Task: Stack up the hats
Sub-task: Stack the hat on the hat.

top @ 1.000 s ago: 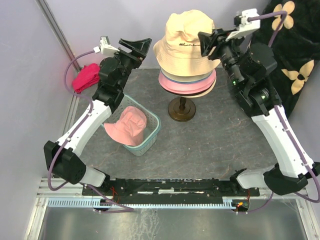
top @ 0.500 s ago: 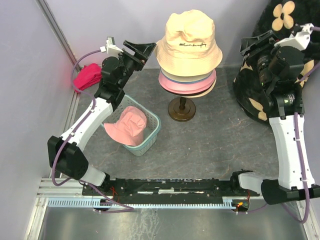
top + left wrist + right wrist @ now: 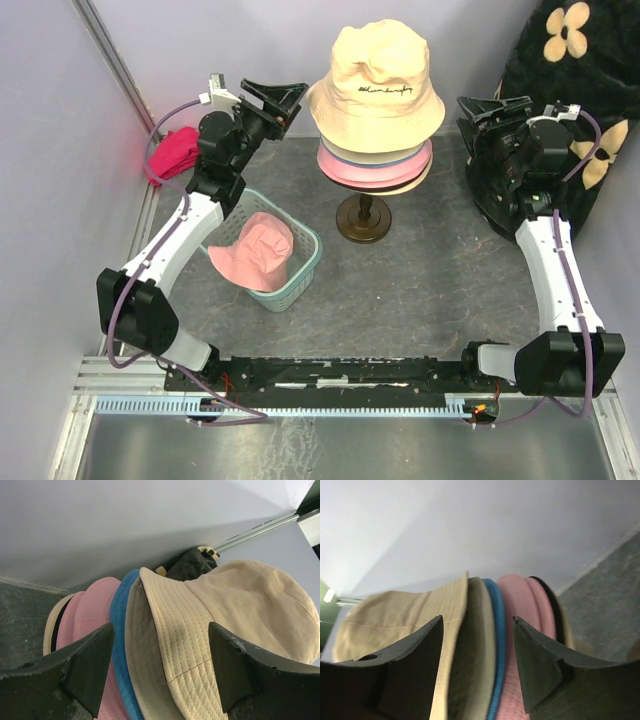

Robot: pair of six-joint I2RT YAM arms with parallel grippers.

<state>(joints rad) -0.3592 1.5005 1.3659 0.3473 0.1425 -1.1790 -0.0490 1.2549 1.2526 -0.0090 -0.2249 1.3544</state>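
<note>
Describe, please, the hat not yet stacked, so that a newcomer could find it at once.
Find the stack of hats on the stand mid-table. Nearer and to its left sits a green basket, with the pink hat in it. It lies alone; the other pink ones are sandwiched in the stack.

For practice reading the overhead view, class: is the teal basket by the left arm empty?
No, a pink bucket hat lies inside the teal basket.

The grey worktop (image 3: 420, 290) is carrying a dark stand (image 3: 363, 222); a basket (image 3: 303, 272) is sitting left of the stand, and a red bundle (image 3: 172, 153) is lying farther left.
</note>
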